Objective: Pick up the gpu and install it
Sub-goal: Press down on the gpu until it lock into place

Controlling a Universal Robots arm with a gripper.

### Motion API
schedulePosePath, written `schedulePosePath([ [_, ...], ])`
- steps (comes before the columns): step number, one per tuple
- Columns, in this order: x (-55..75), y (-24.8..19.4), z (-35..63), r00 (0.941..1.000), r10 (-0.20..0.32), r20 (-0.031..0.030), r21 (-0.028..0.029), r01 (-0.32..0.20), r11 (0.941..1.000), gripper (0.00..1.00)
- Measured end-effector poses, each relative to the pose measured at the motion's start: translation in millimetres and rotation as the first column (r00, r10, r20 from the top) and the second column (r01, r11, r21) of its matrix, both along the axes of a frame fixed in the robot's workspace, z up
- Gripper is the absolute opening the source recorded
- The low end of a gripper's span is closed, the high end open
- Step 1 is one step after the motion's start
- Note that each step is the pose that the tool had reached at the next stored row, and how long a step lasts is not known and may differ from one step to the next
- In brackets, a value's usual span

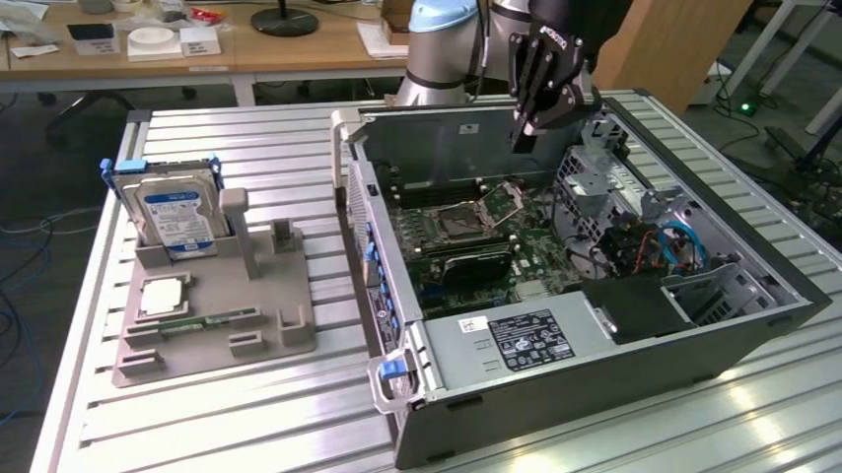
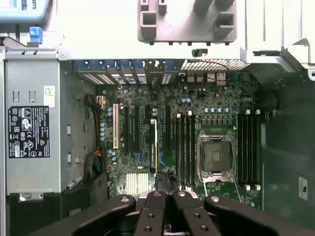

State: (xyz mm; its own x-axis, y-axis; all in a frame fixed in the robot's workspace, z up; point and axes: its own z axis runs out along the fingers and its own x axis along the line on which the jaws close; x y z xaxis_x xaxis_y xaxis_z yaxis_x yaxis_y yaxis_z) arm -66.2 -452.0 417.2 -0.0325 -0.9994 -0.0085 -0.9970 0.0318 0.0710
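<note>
Gripper [image 1: 526,138] closed narrow, nothing visibly held, hanging above the open computer case [image 1: 736,330]; gpu [image 2: 156,145] stands on edge in a motherboard [image 2: 147,162] slot, apparently seated. Wrist view gives the card's slot alignment; exterior view gives gripper height and the grey tray [image 1: 211,325] with hard drive [image 1: 175,217] on the counter [image 1: 237,424].

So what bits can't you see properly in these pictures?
- What, if anything, the shut gripper pinches: in the wrist view its own fingers cover the spot.
- The hard drive: cut off by the wrist picture's edge.
- The words on the power supply label: too small in the exterior view.
- The near strip of the motherboard: hidden behind the power supply in the exterior view.
</note>
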Motion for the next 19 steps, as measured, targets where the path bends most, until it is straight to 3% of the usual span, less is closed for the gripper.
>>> schedulePosePath([
  [13, 0.0, 0.0, 0.1, 1.0, 0.0, 0.0001, -0.0003, 0.0, 1.0, 0.11],
  [14, -0.2, 0.0, -0.1, 1.0, 0.0, 0.0019, -0.0003, 0.0, 1.0, 0.11],
  [17, -0.4, 0.1, -1.7, 0.9999, 0.003, 0.0162, -0.0006, -0.003, 1.0, 0.11],
  [19, -0.8, 0.0, -4.1, 0.9998, 0.005, 0.0215, -0.0006, -0.005, 1.0, 0.11],
])
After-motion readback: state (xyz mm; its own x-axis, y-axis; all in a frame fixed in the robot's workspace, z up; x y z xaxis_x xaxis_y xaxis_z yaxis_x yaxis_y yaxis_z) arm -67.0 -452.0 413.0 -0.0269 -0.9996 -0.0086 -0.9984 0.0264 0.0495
